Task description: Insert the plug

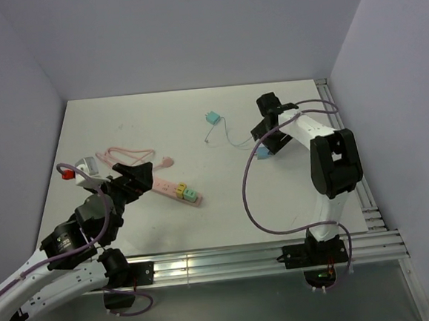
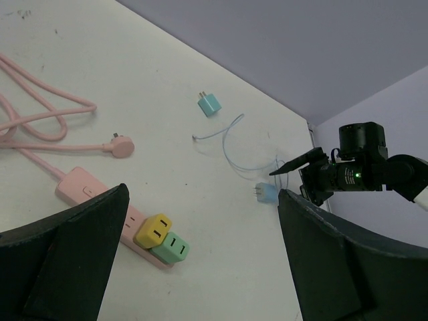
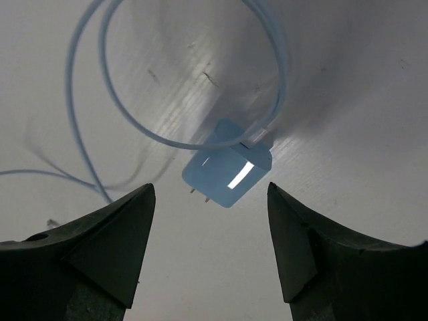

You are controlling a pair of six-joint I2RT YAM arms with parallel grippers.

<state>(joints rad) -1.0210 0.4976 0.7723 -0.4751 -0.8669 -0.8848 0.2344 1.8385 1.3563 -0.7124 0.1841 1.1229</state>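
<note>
Right pincer (image 3: 208, 195) gapes empty above the blue plug (image 3: 227, 172); left pincer (image 2: 200, 200), open and empty, partly hides the pink power strip (image 2: 83, 189).

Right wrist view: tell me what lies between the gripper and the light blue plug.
Nothing but bare table; the open right gripper hangs over the light blue plug, its pale cable looping off beyond.
</note>
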